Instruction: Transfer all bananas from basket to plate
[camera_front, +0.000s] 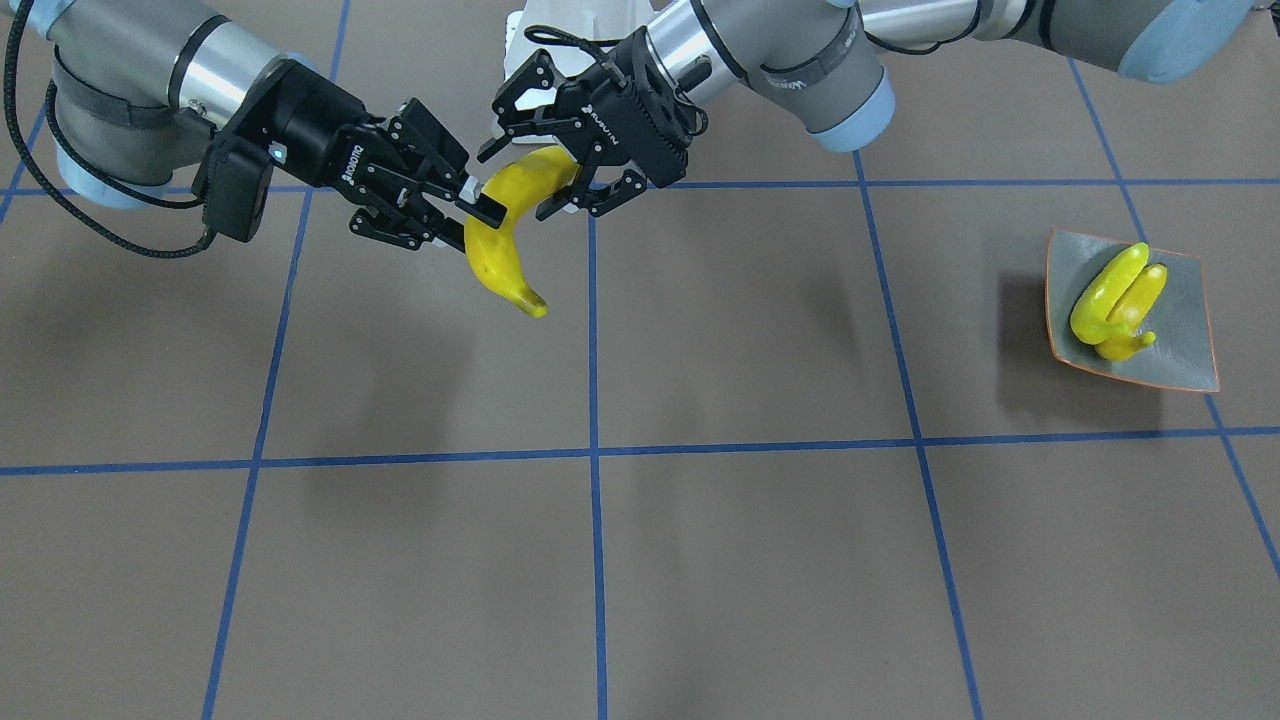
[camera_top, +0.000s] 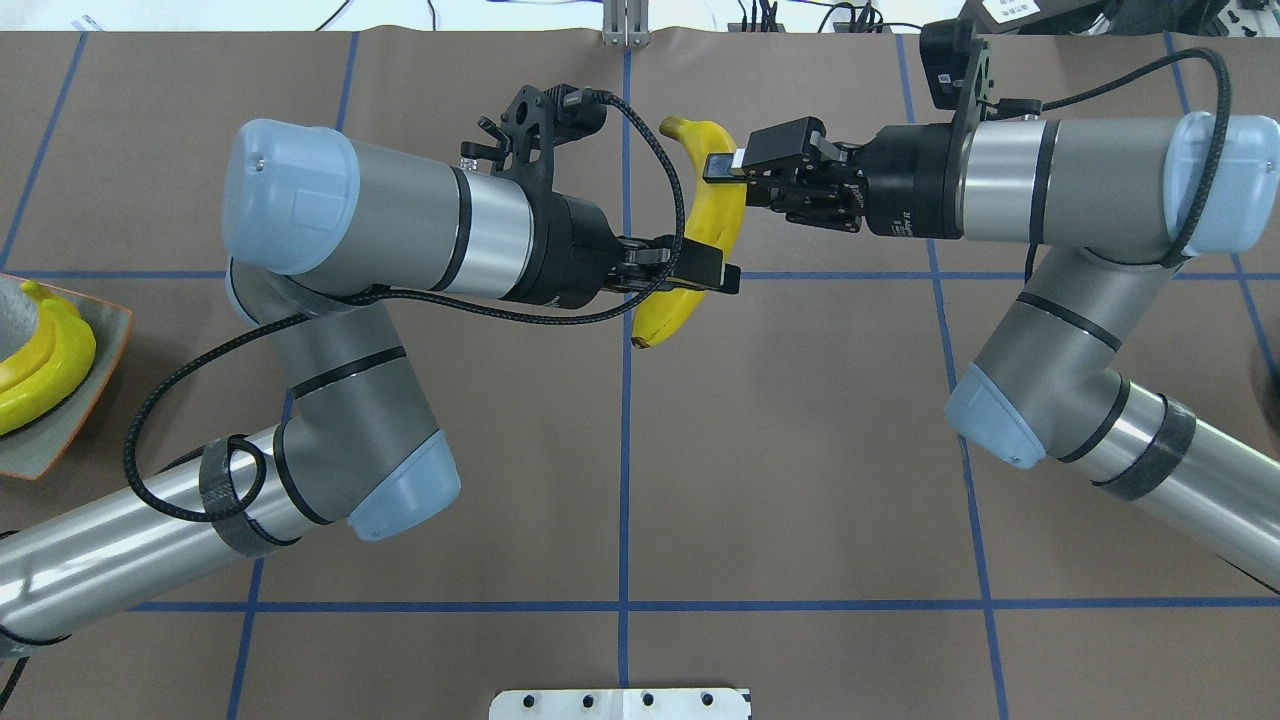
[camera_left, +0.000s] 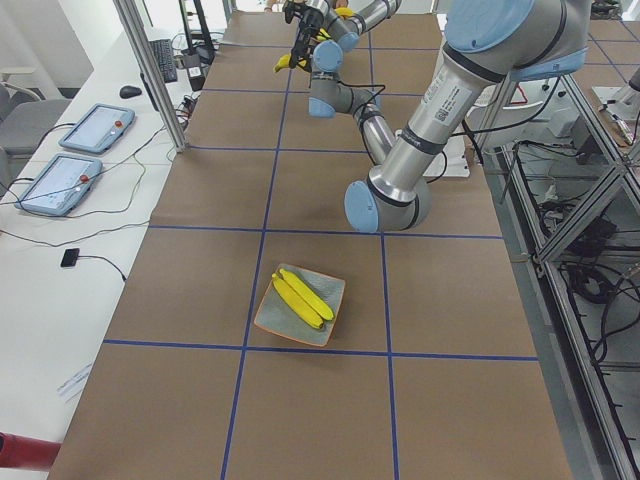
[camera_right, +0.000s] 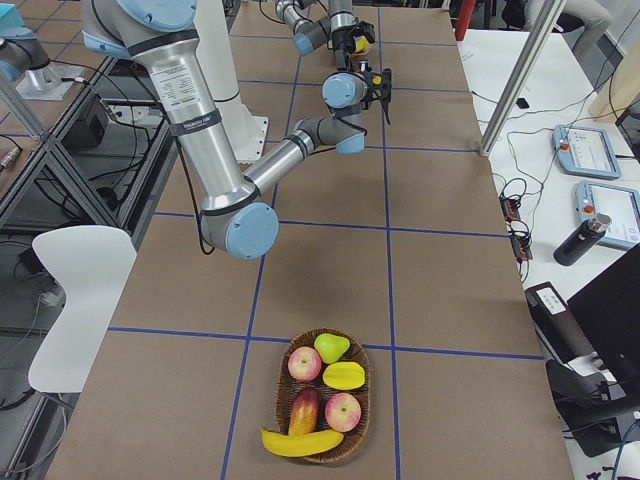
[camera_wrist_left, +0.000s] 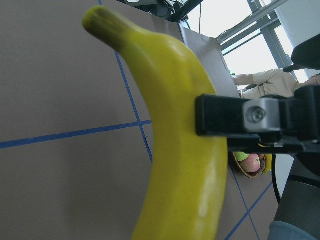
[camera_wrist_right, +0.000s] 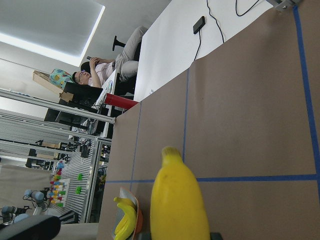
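Note:
A yellow banana (camera_front: 495, 260) hangs in mid-air over the table's far middle, between both grippers. My right gripper (camera_front: 480, 210) is shut on its middle, as the overhead view (camera_top: 722, 165) also shows. My left gripper (camera_front: 515, 183) is open, its jaws spread around the banana's upper end (camera_top: 705, 275). The banana fills the left wrist view (camera_wrist_left: 185, 150) and shows in the right wrist view (camera_wrist_right: 177, 205). The grey plate (camera_front: 1190, 300) holds two bananas (camera_front: 1110, 300). The basket (camera_right: 372, 400) holds one more banana (camera_right: 300, 442).
The basket also holds apples (camera_right: 305, 363), a pear (camera_right: 332, 346) and a mango (camera_right: 345, 375). The plate lies at the table's left end (camera_left: 330, 290), the basket at its right end. Tablets (camera_left: 95, 128) and cables lie on the side bench. A person (camera_wrist_right: 112, 65) sits beyond the table.

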